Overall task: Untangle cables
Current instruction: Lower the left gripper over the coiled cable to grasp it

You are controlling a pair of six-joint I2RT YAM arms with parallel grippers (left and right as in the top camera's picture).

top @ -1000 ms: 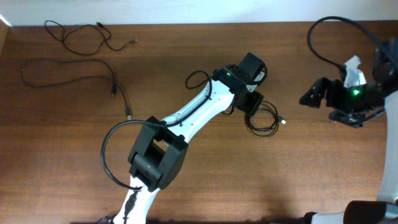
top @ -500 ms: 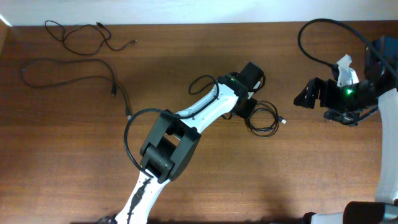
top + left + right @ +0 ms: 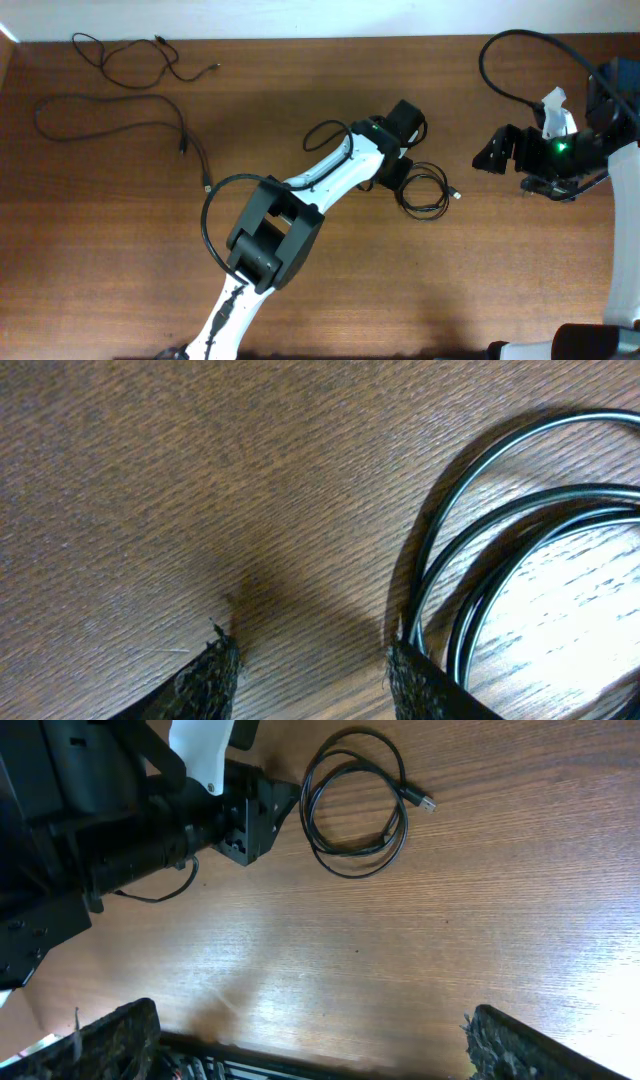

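A coiled black cable (image 3: 428,193) with a silvery plug lies mid-table; it also shows in the left wrist view (image 3: 520,550) and the right wrist view (image 3: 355,805). My left gripper (image 3: 392,174) is open, low on the wood at the coil's left edge, one finger touching the loops (image 3: 315,665). My right gripper (image 3: 490,155) is open and empty, held above the table right of the coil (image 3: 310,1040). Two more black cables lie loose at the far left: one (image 3: 135,60) near the back edge, one (image 3: 120,130) below it.
The wooden table (image 3: 450,280) has a white wall along its back edge. The left arm's white links (image 3: 300,200) stretch diagonally from the front. Thick black robot wires (image 3: 210,220) loop at the right arm (image 3: 510,60) and the left arm.
A second ago the left arm shifted, its elbow moving right and up. The right arm moved slightly left. Nothing has changed over the last half second. The cables have not moved.
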